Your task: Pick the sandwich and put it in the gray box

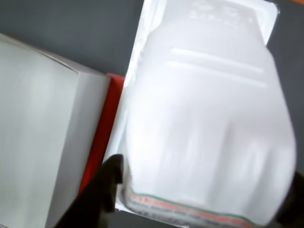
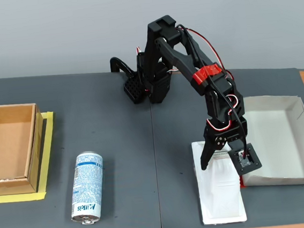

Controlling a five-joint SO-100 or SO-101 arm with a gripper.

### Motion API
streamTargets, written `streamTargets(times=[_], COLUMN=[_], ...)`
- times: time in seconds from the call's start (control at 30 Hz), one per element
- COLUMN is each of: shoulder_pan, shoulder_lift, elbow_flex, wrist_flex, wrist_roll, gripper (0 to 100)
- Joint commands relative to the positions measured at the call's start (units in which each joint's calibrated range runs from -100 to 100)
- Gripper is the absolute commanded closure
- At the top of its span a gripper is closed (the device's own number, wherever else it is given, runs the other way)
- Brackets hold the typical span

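The sandwich [image 2: 220,193], a white wedge package on a flat base, lies on the dark mat just left of the gray box [image 2: 303,131]. My gripper [image 2: 220,164] is down over the sandwich's far half, open, with one black finger on each side of it. In the wrist view the sandwich [image 1: 204,118] fills the frame, blurred, with the left finger [image 1: 102,192] at its base edge and the other finger at the right border. The gray box's wall [image 1: 38,133] and its red strip [image 1: 100,130] lie at the left there.
A blue-and-white can [image 2: 87,187] lies on the mat at the left. A brown cardboard box [image 2: 7,147] stands on yellow tape at the far left. The arm's base [image 2: 144,85] is at the back centre.
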Motion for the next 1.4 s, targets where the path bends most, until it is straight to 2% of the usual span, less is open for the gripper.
streamTargets(times=[0.0, 0.13, 0.6, 0.87, 1.37], shoulder_pan=[0.09, 0.09, 0.83, 1.35, 3.89], shoulder_lift=[0.13, 1.06, 0.72, -0.38, -16.91], elbow_flex=[-0.9, -0.9, -0.45, -0.9, 1.81], wrist_flex=[-0.65, -0.65, -3.25, -2.47, -3.08], wrist_roll=[0.2, 0.14, 0.25, 0.25, 0.25], gripper=[65, 67, 98, 98, 98])
